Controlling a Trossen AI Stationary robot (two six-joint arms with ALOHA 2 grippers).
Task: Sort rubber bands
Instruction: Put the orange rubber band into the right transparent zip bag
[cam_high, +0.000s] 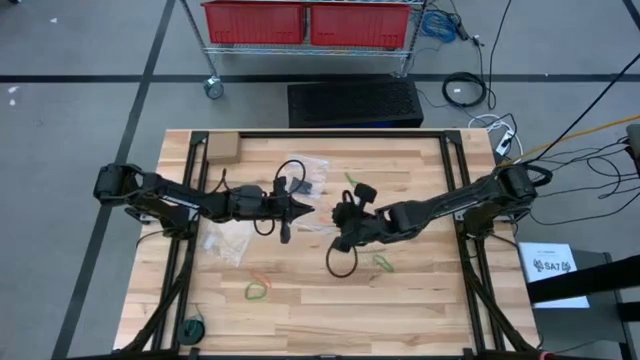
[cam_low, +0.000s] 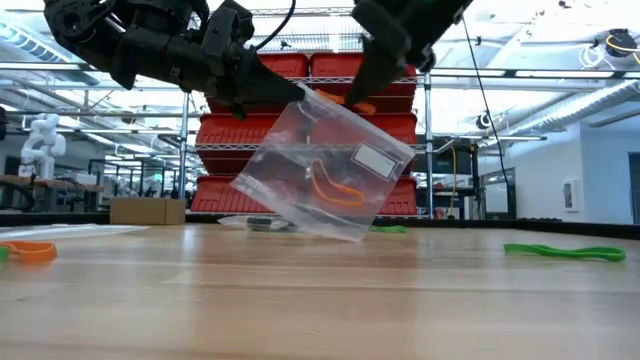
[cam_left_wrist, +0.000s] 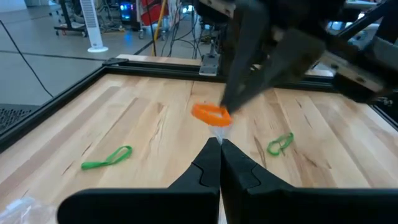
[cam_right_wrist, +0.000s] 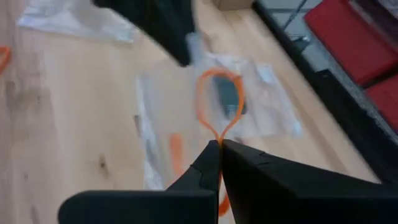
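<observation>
Overhead, the left gripper (cam_high: 300, 208) and the right gripper (cam_high: 343, 215) meet near the middle of the table (cam_high: 420, 300), with a clear zip bag (cam_high: 318, 212) between them; a green rubber band (cam_high: 258, 290) lies on the near left of the boards and another green band (cam_high: 383, 262) just on the near side of the right arm. Level with the tabletop, the bag (cam_low: 325, 170) hangs tilted above the wood, pinched at its top corner by the left gripper (cam_low: 290, 98), and an orange band (cam_low: 335, 190) shows inside it. Past the left wrist's own fingers (cam_left_wrist: 205, 174), pressed together on the bag's edge, the right gripper (cam_left_wrist: 227, 115) holds an orange rubber band (cam_left_wrist: 210, 112) just above. From the right wrist, its fingers (cam_right_wrist: 208, 165) are closed on that orange loop (cam_right_wrist: 219, 106), which hangs over the bag (cam_right_wrist: 261, 106) lying beneath.
</observation>
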